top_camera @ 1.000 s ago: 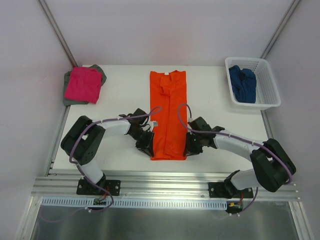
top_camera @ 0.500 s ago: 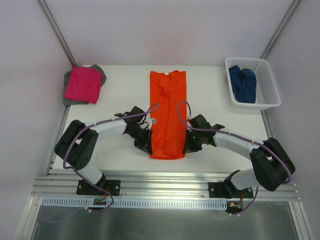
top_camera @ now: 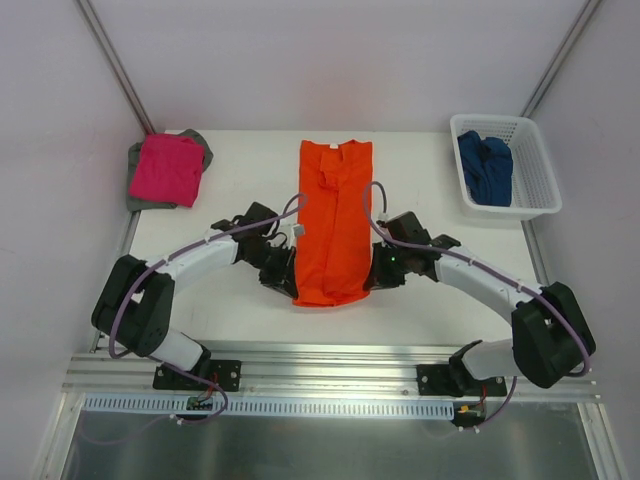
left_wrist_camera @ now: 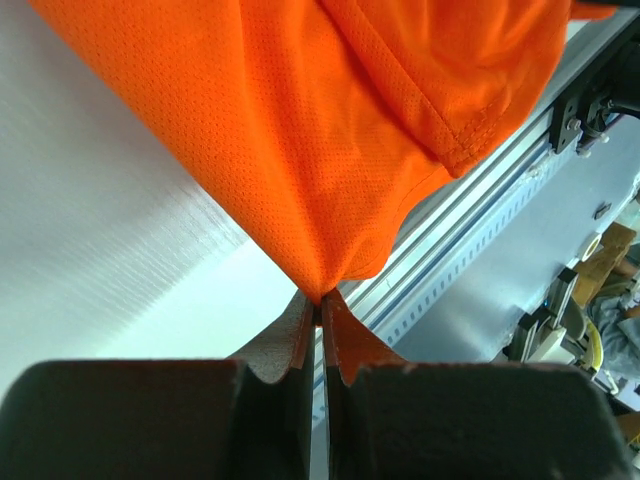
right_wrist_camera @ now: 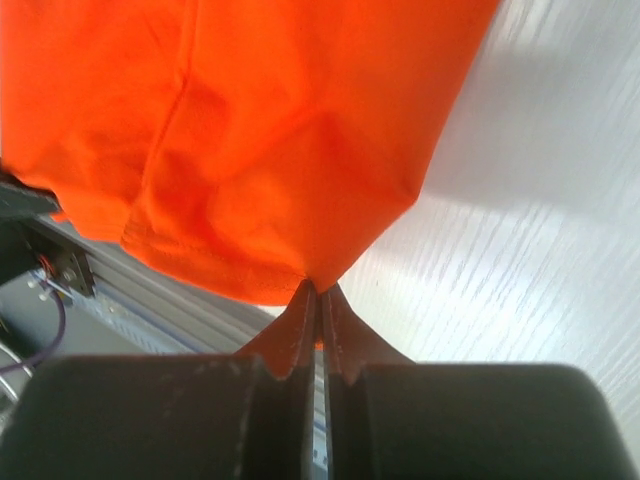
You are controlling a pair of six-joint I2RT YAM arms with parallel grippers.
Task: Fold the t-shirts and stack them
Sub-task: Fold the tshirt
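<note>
The orange t-shirt [top_camera: 335, 215] lies as a long narrow strip in the middle of the table, collar at the far end. My left gripper [top_camera: 287, 283] is shut on its near left corner [left_wrist_camera: 322, 285], and my right gripper [top_camera: 372, 278] is shut on its near right corner [right_wrist_camera: 318, 275]. Both corners are lifted off the table, so the near hem hangs between them. A folded magenta t-shirt [top_camera: 166, 168] lies on a grey t-shirt [top_camera: 136, 188] at the far left. The dark blue t-shirt [top_camera: 485, 168] lies crumpled in the basket.
The white lattice basket [top_camera: 540, 180] stands at the far right of the table. A metal rail [top_camera: 330, 362] runs along the table's near edge, just beyond the arm bases. Slanted frame posts rise at both far corners.
Both grippers have moved away from the near edge toward the far side, carrying the shirt's near hem up and over. The visible strip of orange shirt is shorter now.
</note>
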